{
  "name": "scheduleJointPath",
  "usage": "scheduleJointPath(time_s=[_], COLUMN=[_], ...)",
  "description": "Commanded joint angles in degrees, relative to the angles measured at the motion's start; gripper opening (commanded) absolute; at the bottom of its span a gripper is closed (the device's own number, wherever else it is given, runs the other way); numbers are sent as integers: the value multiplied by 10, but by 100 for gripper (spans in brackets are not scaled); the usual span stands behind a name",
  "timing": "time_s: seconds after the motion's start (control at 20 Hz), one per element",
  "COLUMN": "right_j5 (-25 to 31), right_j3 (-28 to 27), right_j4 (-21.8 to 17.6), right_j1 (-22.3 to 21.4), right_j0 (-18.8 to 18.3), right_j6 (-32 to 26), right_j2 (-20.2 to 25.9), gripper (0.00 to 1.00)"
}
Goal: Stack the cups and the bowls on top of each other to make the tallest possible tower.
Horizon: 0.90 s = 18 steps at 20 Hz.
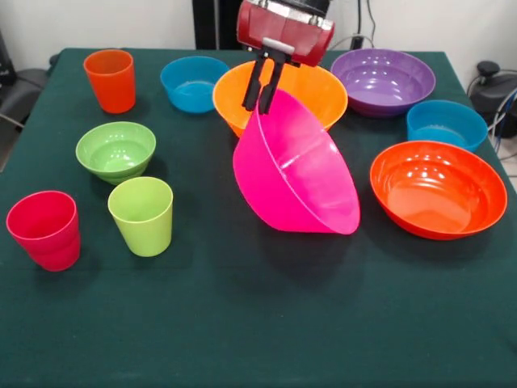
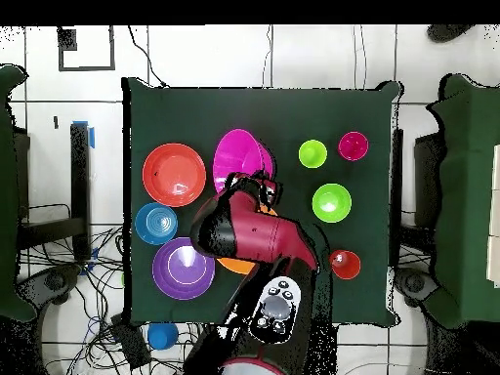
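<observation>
My gripper [image 1: 264,99] is shut on the rim of the big pink bowl [image 1: 299,174], which hangs tilted, open side toward the right, in front of the big yellow-orange bowl [image 1: 323,90]. In the overhead view the gripper [image 2: 252,186] holds the pink bowl [image 2: 237,156] at table centre. The wide red-orange bowl [image 1: 437,190] and purple bowl [image 1: 383,79] lie right. Two small blue bowls [image 1: 193,82] [image 1: 446,124] sit apart. The small green bowl [image 1: 116,150], orange cup [image 1: 111,79], lime green cup [image 1: 142,215] and pinkish red cup [image 1: 45,229] stand left, upright.
The dark green table [image 1: 242,323] has open cloth along its front. Cables and black equipment [image 1: 493,89] sit past the right edge. In the overhead view my arm [image 2: 264,244] covers most of the yellow-orange bowl.
</observation>
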Motion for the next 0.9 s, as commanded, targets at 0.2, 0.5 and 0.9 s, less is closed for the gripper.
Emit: scheduleJointPath(time_s=[0.2, 0.5, 0.9], right_j5=[120, 141, 118], right_j3=[10, 19, 89], right_j4=[6, -6, -44], right_j1=[-65, -98, -137], right_j0=[19, 25, -32], right_j6=[63, 59, 30], right_j2=[-8, -22, -4], gripper=[0, 0, 0])
